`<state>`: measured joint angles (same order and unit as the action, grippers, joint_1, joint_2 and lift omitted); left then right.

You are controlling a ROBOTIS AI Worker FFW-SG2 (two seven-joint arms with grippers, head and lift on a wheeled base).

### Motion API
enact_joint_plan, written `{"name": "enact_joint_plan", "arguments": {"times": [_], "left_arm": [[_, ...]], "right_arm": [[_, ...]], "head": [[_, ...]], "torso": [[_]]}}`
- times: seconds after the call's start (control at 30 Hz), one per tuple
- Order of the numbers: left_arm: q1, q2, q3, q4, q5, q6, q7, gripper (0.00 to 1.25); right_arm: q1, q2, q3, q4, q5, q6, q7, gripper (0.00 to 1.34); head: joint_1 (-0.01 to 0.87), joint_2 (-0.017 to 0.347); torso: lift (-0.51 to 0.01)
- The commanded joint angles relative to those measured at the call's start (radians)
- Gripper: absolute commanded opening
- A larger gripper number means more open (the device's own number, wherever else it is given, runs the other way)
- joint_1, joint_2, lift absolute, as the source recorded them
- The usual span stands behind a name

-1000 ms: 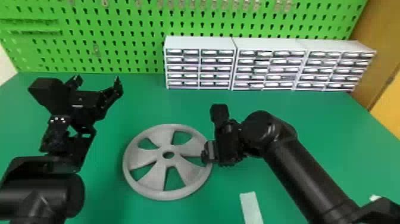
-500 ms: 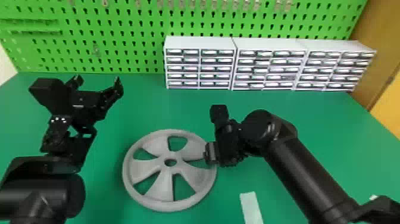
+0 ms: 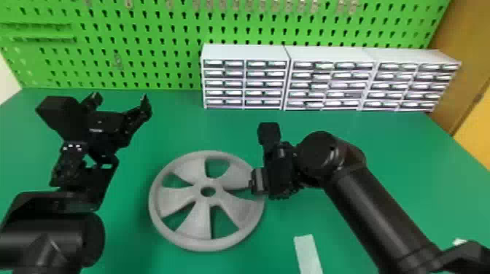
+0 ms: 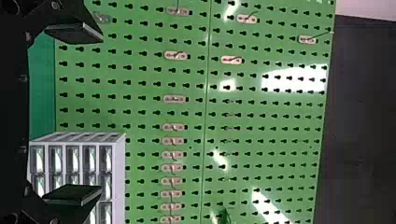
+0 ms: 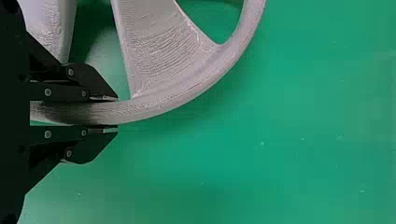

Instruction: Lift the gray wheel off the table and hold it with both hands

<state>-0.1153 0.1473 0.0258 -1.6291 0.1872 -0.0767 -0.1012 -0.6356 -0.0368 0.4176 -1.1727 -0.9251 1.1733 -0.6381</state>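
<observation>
A pale strip [image 3: 308, 253] lies nearest me on the counter [image 3: 408, 156]. Just beyond, the gray wheel [image 3: 197, 224] has shifted slightly up my head view in the last half second, and my right pincer [image 5: 116, 113], clamped on its rim, has shifted with it; I read that as lifting, with one-sided support liable to let it swing. Farther off, my left pincer [image 3: 120, 95] gapes empty, so the opposite rim still needs its grip; drawer units [image 3: 288, 53] stand behind

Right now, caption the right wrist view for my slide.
Right gripper clamping the gray wheel by its rim over green tabletop.
</observation>
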Motion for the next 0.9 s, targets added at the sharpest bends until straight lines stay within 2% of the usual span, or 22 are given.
{"name": "enact_joint_plan", "arguments": {"times": [0.0, 0.27, 0.4, 0.6, 0.87], "left_arm": [[-0.001, 0.000, -0.004, -0.002, 0.003, 0.000, 0.002, 1.10], [0.002, 0.000, -0.015, -0.020, 0.011, 0.011, 0.021, 1.10], [0.002, 0.000, -0.017, -0.034, 0.011, 0.026, 0.023, 1.10], [0.006, 0.000, -0.023, -0.052, 0.015, 0.049, 0.029, 1.10], [0.011, 0.000, -0.040, -0.066, 0.021, 0.058, 0.035, 1.10]], "right_arm": [[0.011, 0.000, -0.008, -0.059, 0.032, -0.029, 0.000, 0.26], [0.040, 0.005, -0.008, -0.159, 0.123, -0.100, 0.005, 0.26], [0.060, 0.006, -0.008, -0.194, 0.181, -0.149, 0.040, 0.26], [0.114, 0.014, -0.003, -0.260, 0.315, -0.276, 0.097, 0.26], [0.151, 0.009, 0.004, -0.297, 0.380, -0.406, 0.115, 0.26]], "head": [[0.711, 0.015], [0.711, 0.015], [0.711, 0.015], [0.711, 0.015], [0.711, 0.015]], "torso": [[-0.098], [-0.098], [-0.098], [-0.098], [-0.098]]}}
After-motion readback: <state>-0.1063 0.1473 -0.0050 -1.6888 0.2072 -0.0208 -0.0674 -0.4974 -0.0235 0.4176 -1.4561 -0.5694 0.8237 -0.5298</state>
